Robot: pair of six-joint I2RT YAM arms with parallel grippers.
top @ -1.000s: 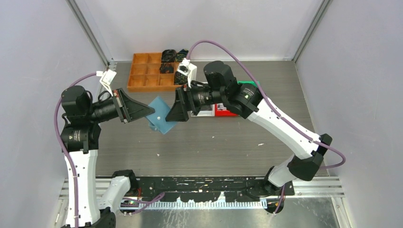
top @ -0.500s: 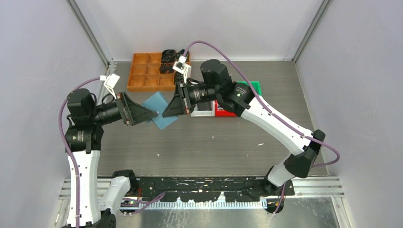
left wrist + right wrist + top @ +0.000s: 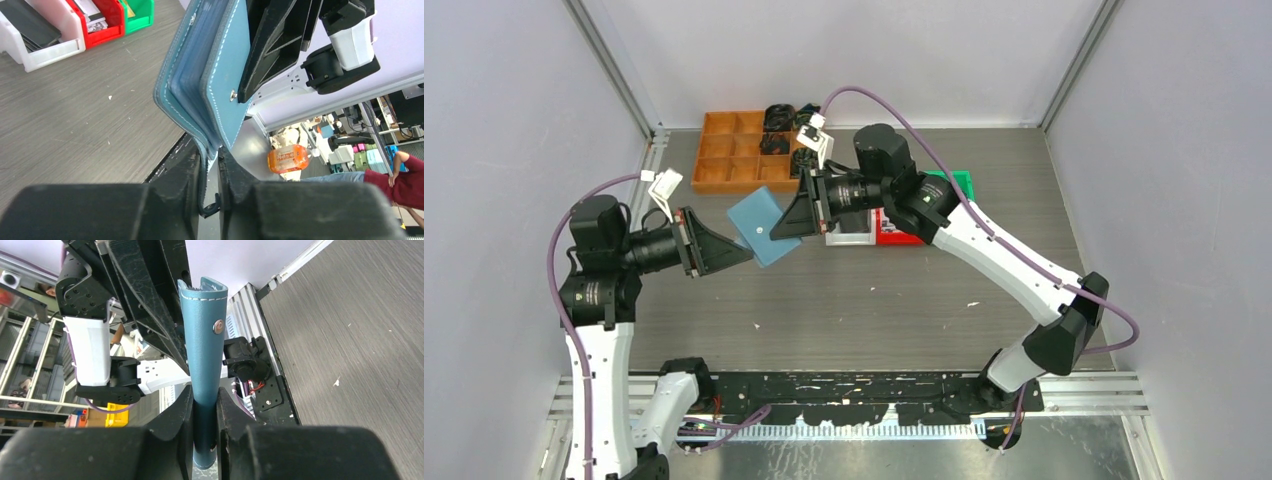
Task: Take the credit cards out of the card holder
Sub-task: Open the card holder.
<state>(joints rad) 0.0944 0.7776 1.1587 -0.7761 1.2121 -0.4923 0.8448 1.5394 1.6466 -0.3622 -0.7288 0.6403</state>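
The light blue card holder [image 3: 760, 224] hangs in the air between my two grippers, over the back left of the table. My left gripper [image 3: 746, 256] is shut on its near corner; in the left wrist view the left gripper [image 3: 210, 159] pinches the stitched lower edge of the card holder [image 3: 220, 85], whose snap flap stands slightly apart. My right gripper [image 3: 776, 231] grips the opposite side; in the right wrist view the right gripper [image 3: 204, 396] is shut on the folded card holder [image 3: 201, 340]. The credit cards are hidden.
An orange compartment tray [image 3: 729, 165] with dark items in its right cells stands at the back left. White [image 3: 850, 240], red [image 3: 894, 236] and green [image 3: 956, 180] bins sit under the right arm. Grey walls enclose the table.
The right gripper, open a second ago, has shut on the holder. The left gripper stayed shut on the holder and came down slightly. The holder shifted slightly towards the back.
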